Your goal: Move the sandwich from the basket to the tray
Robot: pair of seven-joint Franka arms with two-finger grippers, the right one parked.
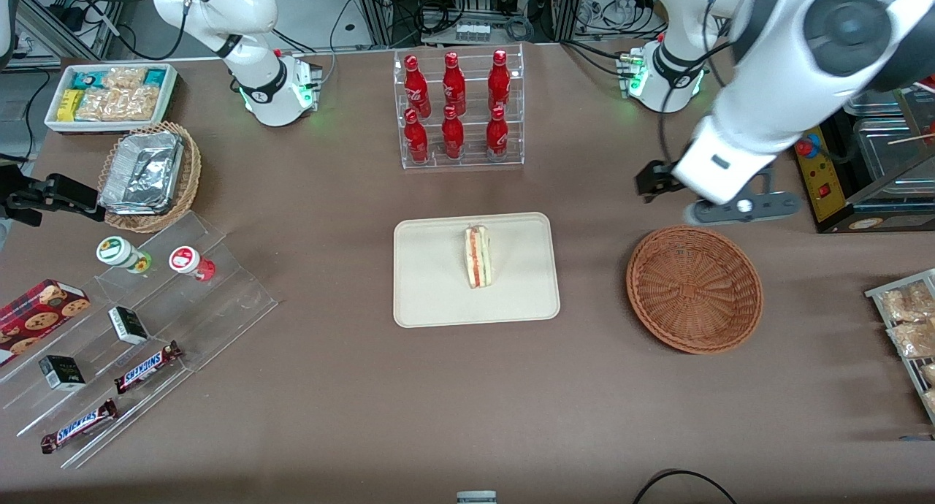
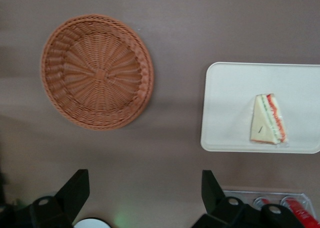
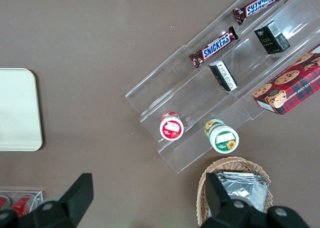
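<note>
1. Sandwich [image 1: 478,257]: small triangular wedge of pale bread, red, orange and green filling layers striped along the cut edge; lying flat on the tray [image 1: 431,292], near its middle.
2. Tray: flat, matte cream-beige rectangle with rounded corners and a low rim, resting on the brown table [image 1: 365,402].
3. Basket [image 1: 694,288]: round, shallow, reddish-brown woven wicker with a radiating weave in its base; nothing inside; standing apart from the tray toward the working arm's end of the table.
4. Gripper [image 2: 145,193]: raised above the table, farther from the front camera than the basket; black fingers [image 2: 75,188] spread wide apart, gripping nothing.
5. Clear acrylic tiered rack [image 1: 462,109], farther from the front camera than the tray, holding six glossy red bottles [image 1: 453,84] with white script, not quite legible.
6. Stepped clear acrylic stand [image 1: 146,329] toward the parked arm's end: two bars in brown wrappers reading "SNICKERS" [image 1: 146,367], small dark boxes [image 1: 128,324], two round-lidded jars [image 1: 120,253], a red box printed with cookies [image 1: 40,310].
7. Lighter wicker basket [image 1: 186,193] stacked with crinkled silver foil trays, beside a white bin [image 1: 109,95] of bagged snacks.
</note>
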